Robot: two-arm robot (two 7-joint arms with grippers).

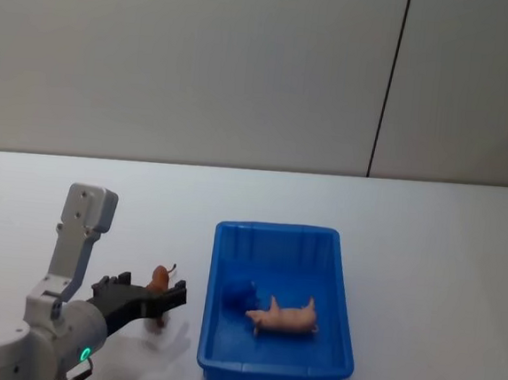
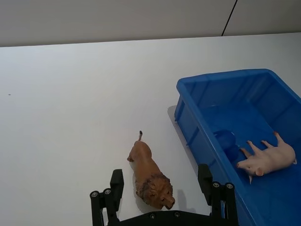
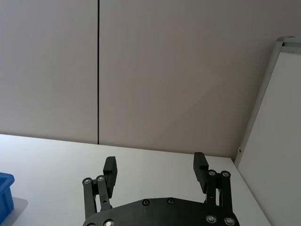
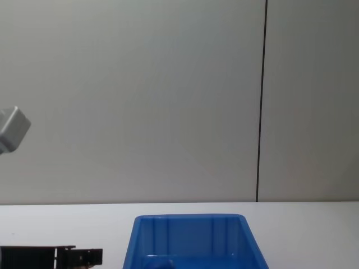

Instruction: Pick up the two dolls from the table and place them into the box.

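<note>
On the white table point(image 1: 427, 250), just left of the blue box point(image 1: 341, 300), the left gripper point(image 1: 157, 299) hangs with its black fingers point(image 2: 205, 177) spread wide, and the reddish-brown lion doll point(image 2: 149, 176) lies between them on the tabletop, touched by neither in the left wrist view. Only the left gripper's right-hand finger stands between the lion doll and the box; a narrow strip of bare table separates the doll from the box's near wall. The tabletop around them is plain and uncluttered, running back to a pale grey wall point(image 1: 203, 61) split by one thin dark vertical seam point(image 1: 388, 86). Inside the box the pale pink pig doll point(image 1: 284, 317) lies on its side on the floor, toward the end nearer the robot, with a small dark blue rounded thing point(image 1: 239, 294) just beside it; what that thing is cannot be told. The right gripper point(image 3: 156, 170) is held well apart from the work above bare table, its fingers open and empty, facing the wall and a white panel edge point(image 3: 263, 108) at the side
</note>
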